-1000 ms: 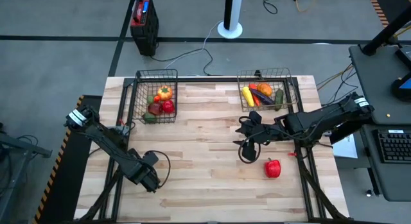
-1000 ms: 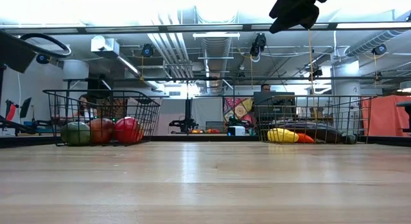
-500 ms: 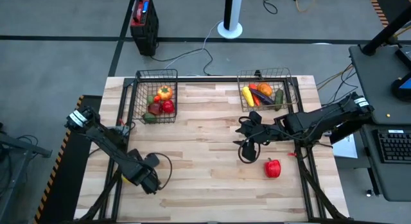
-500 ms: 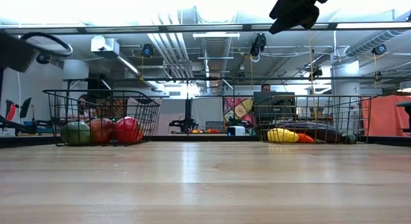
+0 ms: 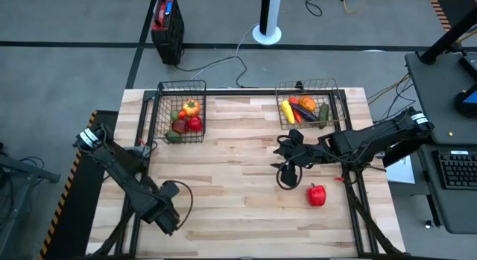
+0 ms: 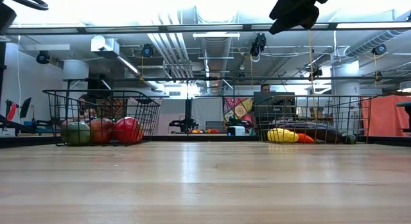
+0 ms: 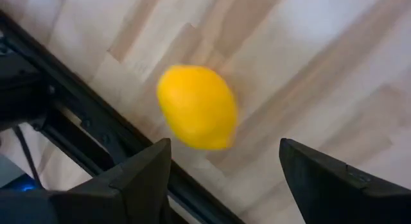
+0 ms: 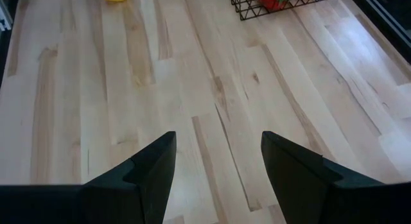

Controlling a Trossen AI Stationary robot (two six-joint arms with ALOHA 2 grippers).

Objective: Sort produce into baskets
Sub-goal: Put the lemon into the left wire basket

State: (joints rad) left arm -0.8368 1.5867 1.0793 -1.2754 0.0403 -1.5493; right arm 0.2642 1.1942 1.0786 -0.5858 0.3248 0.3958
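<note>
the left hand [image 7: 221,179] hovers wide open over the lemon [image 7: 197,106] near the counter's [image 5: 238,178] front left edge; a skewed descent could knock it off. the right hand [image 8: 218,166] waits mid-counter, open and empty, near the red pepper [image 5: 317,194]

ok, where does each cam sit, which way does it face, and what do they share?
High: overhead, straight down on the table; both arms, left gripper, right gripper.
Low: tabletop height, level toward both baskets; one arm's dark end at top.
Left wrist: looks down past open fingers at a lemon.
Right wrist: looks across bare wood, open fingers at bottom.
Shared: the left basket with red produce shows in high, low and right wrist; the lemon in both wrist views.
</note>
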